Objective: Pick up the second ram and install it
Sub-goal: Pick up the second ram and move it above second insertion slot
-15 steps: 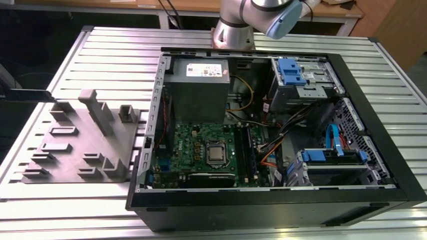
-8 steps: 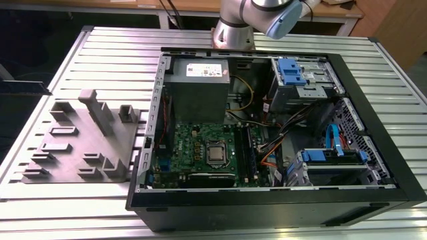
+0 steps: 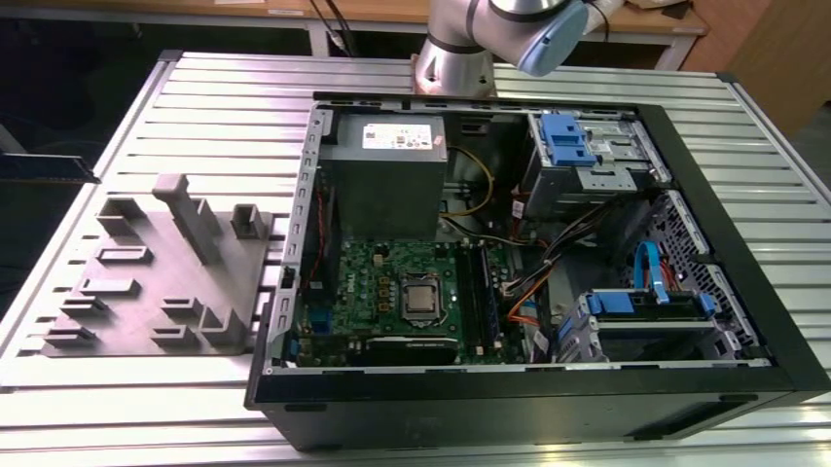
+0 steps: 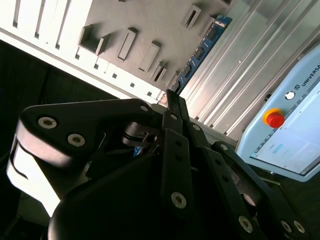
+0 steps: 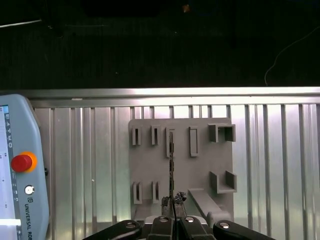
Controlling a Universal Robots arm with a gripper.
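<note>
Second ram (image 4: 202, 51) is held in the gripper (image 4: 172, 100), whose fingers are clenched on one long edge of it, partway along, above the ribbed metal table (image 3: 195, 88). The largest thing on that table is an open computer case (image 3: 520, 389) lying on its side. Inside it are a grey power supply (image 3: 383, 185) at the end nearest the arm (image 3: 461, 49), drive cages (image 3: 585, 146) with blue fittings along the exterior view's right, and a green motherboard (image 3: 377, 292). The board carries a square processor socket (image 3: 419, 297), with long narrow slots (image 3: 484, 297) just beside it and loose cables (image 3: 520, 292) nearby. Just beside the case, on the exterior view's left, stands a grey holder block (image 3: 156, 282) with rectangular pockets and upright posts. A pale teach pendant (image 5: 35, 150) with a red button (image 5: 21, 162) rests on the table near the block. The second ram is a slim blue board with dark chips. Its long axis runs crosswise to the fingers. In the first wrist view it shows edge-on as a thin dark line across the block.
</note>
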